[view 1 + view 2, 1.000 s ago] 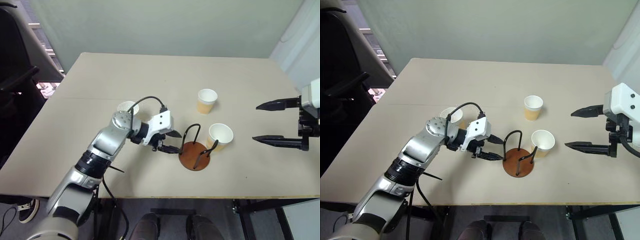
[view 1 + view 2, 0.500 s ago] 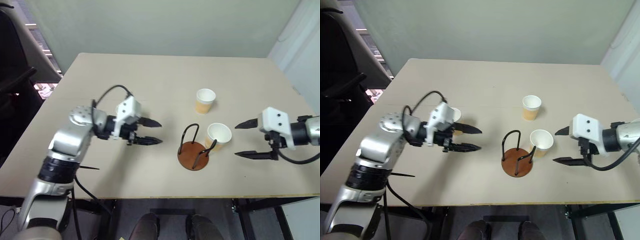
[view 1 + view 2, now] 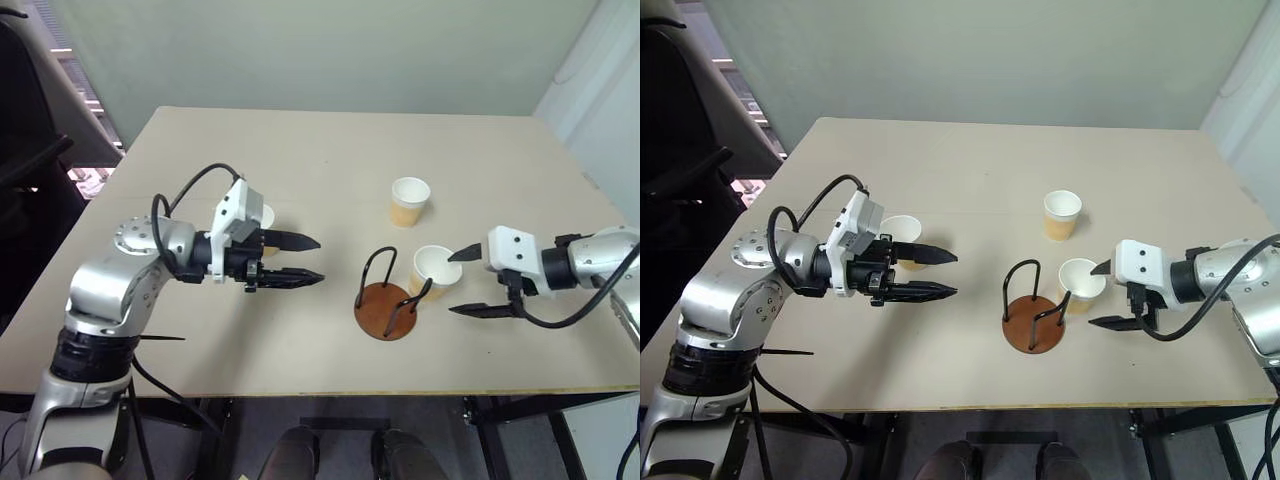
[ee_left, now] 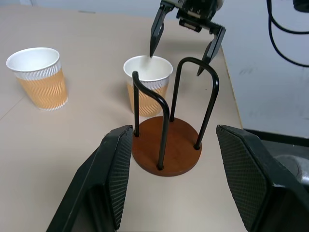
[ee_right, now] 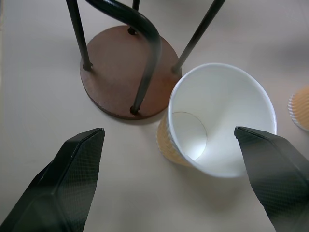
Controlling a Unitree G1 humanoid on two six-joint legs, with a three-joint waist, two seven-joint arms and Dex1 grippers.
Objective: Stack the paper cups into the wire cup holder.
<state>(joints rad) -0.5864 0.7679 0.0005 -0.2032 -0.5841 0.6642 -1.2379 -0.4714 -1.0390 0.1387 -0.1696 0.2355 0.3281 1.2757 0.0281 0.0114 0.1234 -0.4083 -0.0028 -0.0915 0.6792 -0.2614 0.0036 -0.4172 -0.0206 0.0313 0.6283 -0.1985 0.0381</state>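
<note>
Holder (image 3: 387, 310) stands empty near the counter (image 3: 300, 350) front edge. Right hand (image 3: 458, 282), fingers spread and empty, flanks the nearest cup (image 3: 433, 272) just beside the holder, evidently lined up to grasp. Left hand (image 3: 305, 259), parted, empty, hangs clear. Second cup (image 3: 262, 222) behind it; third cup (image 3: 409, 200) farthest.

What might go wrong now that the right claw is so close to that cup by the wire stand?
The open right tool is at the nearest paper cup, which stands right against the wire cup holder. A finger could tip the light cup, or catch a wire arch and drag the holder.
</note>
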